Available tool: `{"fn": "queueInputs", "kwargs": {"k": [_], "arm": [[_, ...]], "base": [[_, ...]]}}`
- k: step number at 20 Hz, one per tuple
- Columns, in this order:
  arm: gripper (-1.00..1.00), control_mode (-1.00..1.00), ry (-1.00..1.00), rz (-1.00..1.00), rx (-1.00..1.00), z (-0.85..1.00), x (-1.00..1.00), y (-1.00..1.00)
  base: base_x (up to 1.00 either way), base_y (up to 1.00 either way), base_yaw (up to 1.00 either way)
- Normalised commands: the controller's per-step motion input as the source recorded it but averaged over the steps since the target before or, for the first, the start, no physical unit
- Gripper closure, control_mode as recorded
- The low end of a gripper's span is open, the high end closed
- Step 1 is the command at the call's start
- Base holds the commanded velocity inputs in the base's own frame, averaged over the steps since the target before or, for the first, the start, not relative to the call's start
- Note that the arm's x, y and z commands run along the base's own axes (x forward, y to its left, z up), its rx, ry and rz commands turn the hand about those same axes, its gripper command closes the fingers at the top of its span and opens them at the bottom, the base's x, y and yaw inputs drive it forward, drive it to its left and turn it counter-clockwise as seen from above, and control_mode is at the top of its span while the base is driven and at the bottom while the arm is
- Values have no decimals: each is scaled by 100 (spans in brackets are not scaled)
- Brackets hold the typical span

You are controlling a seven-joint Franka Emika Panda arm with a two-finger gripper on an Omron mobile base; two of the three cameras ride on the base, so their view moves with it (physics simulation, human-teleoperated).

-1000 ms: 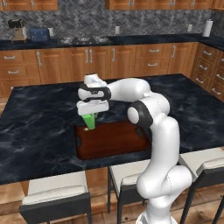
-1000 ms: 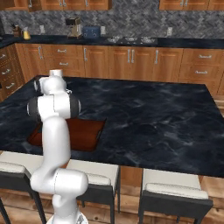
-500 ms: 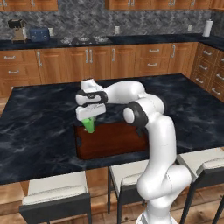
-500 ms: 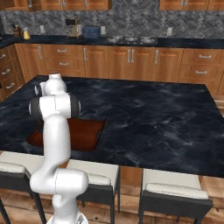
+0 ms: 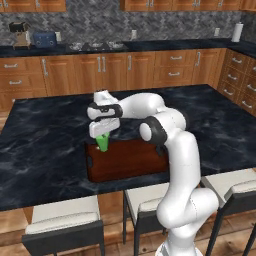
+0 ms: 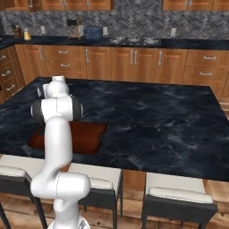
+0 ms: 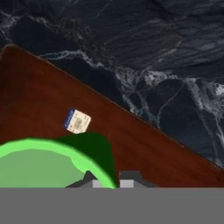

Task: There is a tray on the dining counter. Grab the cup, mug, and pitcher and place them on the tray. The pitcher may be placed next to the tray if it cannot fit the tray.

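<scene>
My gripper [image 5: 103, 134] points down over the left end of the dark reddish-brown tray [image 5: 131, 160] on the dining counter [image 5: 47, 145]. It is shut on the rim of the bright green cup [image 5: 103, 143], which hangs upright from it. Whether the cup's base touches the tray I cannot tell. In the hand view the gripper [image 7: 109, 180] pinches the cup [image 7: 39, 162] at its rim, above the tray [image 7: 48, 100], which has a small label stuck inside. The right base view has the tray [image 6: 89, 136] partly behind my arm. The mug and pitcher are out of view.
Padded stools [image 5: 62, 220] stand along the counter's near edge. The far wall counter [image 5: 150, 46] carries a toaster [image 5: 45, 40], a coffee machine [image 5: 20, 34] and a paper towel roll [image 5: 237, 32]. Bare marble [image 6: 161, 112] stretches right of the tray.
The hand with the green cup has sunk a little toward the tray's left end. The grip on the cup is unchanged.
</scene>
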Motion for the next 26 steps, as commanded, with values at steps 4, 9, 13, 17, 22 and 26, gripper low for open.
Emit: {"fn": "queueInputs", "kwargs": {"k": [4, 9, 13, 17, 22, 26], "arm": [[100, -100, 0, 14, 3, -32, 0, 0], [-100, -100, 3, 13, 1, -43, 0, 1], [-100, -100, 1, 11, 1, -14, 0, 0], [-100, -100, 0, 8, 3, 0, -4, 0], [-100, -100, 2, 8, 5, 1, -2, 0], [-100, -100, 1, 8, 7, 19, -5, 0]], "base": [[0, 0, 0], [0, 0, 0], [0, 0, 0], [0, 0, 0], [0, 0, 0], [0, 0, 0]]}}
